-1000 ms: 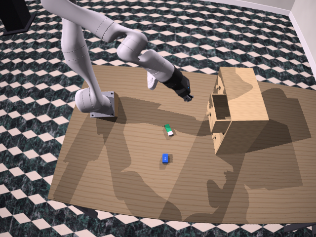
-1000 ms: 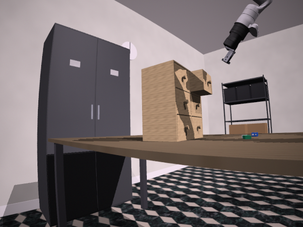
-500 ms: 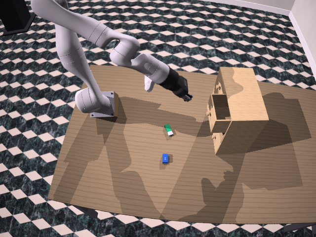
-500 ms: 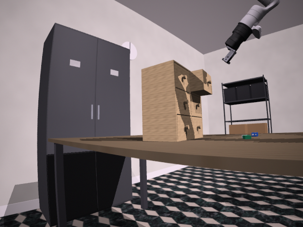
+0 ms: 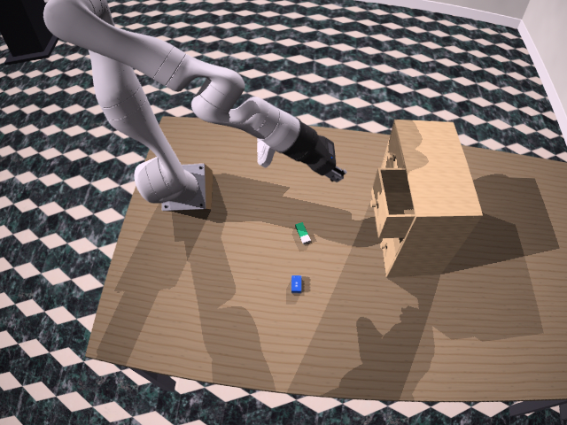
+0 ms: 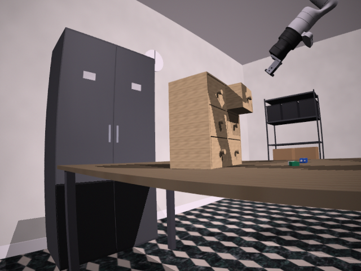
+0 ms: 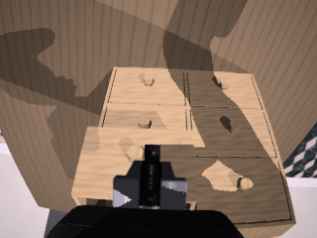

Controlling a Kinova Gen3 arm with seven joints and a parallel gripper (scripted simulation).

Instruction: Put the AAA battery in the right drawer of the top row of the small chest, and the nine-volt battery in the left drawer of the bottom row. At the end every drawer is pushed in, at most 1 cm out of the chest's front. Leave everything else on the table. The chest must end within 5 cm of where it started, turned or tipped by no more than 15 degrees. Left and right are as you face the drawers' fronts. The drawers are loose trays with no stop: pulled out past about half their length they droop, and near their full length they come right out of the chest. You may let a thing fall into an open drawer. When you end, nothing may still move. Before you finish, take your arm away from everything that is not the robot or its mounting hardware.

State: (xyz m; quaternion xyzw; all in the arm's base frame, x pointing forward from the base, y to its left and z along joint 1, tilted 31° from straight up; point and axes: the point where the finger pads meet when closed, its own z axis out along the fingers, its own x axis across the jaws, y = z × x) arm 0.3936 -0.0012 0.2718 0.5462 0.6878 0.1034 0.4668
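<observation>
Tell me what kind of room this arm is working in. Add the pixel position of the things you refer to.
Probably a storage or utility room, perhaps a workshop: a tall grey two-door cabinet (image 6: 87,116) stands near the wall, and a metal shelf rack (image 6: 291,143) holds dark bins (image 6: 290,109) above brown boxes (image 6: 295,153).
</observation>
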